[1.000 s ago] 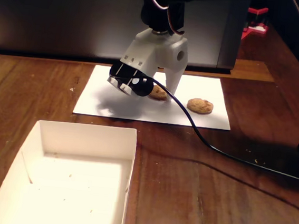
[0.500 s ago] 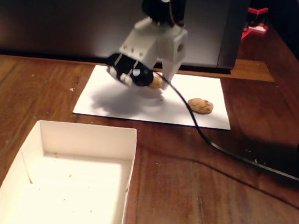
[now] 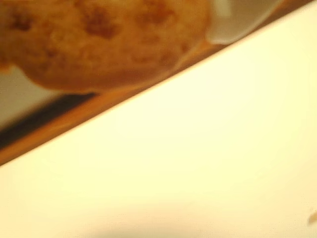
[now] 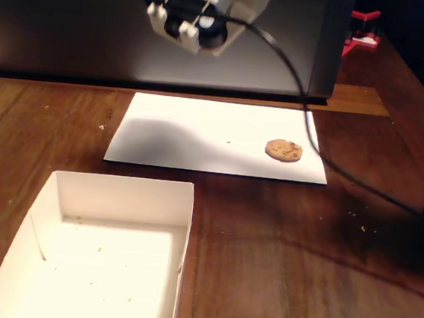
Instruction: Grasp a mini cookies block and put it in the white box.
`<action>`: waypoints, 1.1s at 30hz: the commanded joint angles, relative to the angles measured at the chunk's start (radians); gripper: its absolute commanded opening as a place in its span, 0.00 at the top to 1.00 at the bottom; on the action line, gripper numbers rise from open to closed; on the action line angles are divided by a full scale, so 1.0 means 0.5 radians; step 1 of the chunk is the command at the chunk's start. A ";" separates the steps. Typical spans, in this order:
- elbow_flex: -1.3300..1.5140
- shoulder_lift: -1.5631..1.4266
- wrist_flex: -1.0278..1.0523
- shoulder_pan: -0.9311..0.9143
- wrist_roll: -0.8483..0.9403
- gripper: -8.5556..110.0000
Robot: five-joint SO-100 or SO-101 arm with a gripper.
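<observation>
Up high, the pincer [image 4: 209,35] held a cookie [image 3: 99,39], with the white box [image 4: 118,195] lying below and nearer the fixed camera.

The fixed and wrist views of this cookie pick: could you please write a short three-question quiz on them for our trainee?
1. True or false: a cookie already lies in the white box.
2. How many cookies lie on the white paper sheet in the fixed view?
3. What fills the top left of the wrist view? A) a cable B) a cookie C) a red block

Key
1. False: only crumbs show inside it.
2. One, the cookie on the sheet, near its right end.
3. B: the held cookie, close to the lens; the gripper is raised above the table.
</observation>
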State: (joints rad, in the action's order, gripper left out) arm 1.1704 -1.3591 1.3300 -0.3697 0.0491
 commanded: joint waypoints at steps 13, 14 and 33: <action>-0.224 -0.647 0.071 0.865 0.282 0.75; -0.224 -0.632 0.074 0.914 0.267 0.75; -0.206 -0.156 -0.021 1.427 -0.052 0.75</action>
State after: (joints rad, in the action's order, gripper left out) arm 1.1704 -1.4251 1.3484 0.3329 0.0445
